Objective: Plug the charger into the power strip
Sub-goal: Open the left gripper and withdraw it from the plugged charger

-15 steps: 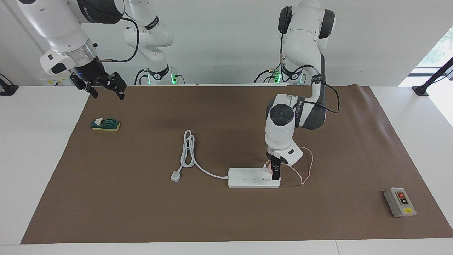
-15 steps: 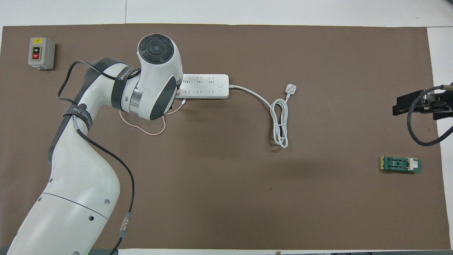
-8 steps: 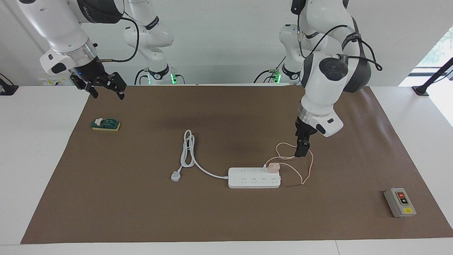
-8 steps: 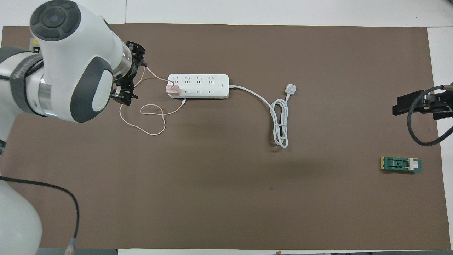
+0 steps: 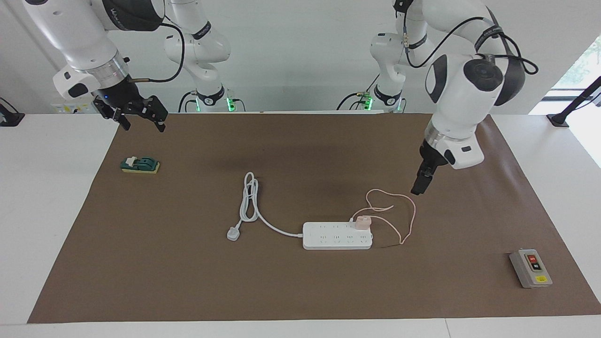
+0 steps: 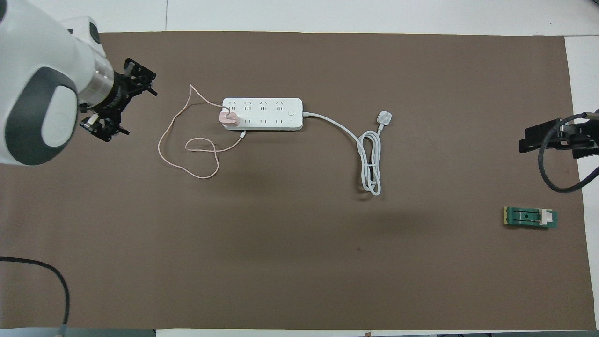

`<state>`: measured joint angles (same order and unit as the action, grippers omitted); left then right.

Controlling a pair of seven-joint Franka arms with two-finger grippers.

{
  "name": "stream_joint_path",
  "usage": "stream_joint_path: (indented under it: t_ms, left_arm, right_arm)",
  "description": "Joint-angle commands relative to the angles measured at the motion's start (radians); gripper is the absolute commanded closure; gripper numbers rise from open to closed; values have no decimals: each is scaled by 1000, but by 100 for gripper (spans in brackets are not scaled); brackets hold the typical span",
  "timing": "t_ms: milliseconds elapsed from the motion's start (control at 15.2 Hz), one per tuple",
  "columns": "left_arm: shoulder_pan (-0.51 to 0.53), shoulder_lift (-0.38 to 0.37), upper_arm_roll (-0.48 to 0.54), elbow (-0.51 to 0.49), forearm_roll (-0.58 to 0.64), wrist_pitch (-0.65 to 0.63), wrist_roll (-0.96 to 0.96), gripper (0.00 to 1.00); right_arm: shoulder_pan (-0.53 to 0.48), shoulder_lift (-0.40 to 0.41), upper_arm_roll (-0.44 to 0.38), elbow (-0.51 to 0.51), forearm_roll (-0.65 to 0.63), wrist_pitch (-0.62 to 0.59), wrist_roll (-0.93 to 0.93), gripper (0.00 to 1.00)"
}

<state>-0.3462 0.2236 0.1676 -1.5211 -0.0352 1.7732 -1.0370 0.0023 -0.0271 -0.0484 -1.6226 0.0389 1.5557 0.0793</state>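
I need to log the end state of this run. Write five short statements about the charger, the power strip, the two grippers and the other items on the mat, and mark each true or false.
1. The charger sits on the power strip, at its end toward the left arm. True.
2. The left gripper is clamped on the charger. False: it is raised over the mat, apart from the charger, holding nothing.
3. The white three-pin plug is inserted in the power strip. False: it lies loose on the mat, beside the strip.
4. The right gripper waits raised at the right arm's end of the table, over the mat's edge. True.
5. The grey button box rests on the power strip. False: it lies apart, toward the left arm's end.
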Motion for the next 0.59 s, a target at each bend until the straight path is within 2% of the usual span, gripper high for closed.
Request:
stream_joint_path:
  t_ms: [0,131,394,460,525]
  left_arm:
    - [114,-76,-7,-28,0,-49,300,0]
    - [180,-102,-5,-30,12,-83,495,0]
    - [236,-153,-5,-39,18,-150,753,0]
    - [242,-176,-5,-51,18,-170,797,0]
    - [262,-231,-5,-62,17,-213,846,0]
  right_arm:
    - [-13,-11,9,-5,-17,-14,-16,0]
    - [-13,-11,9,-5,-17,-14,-16,0]
    - [-13,-11,9,-5,-17,-14,-16,0]
    - [-13,-11,9,-5,-17,-14,-16,0]
    - [-13,-11,9,-5,-17,-14,-16,0]
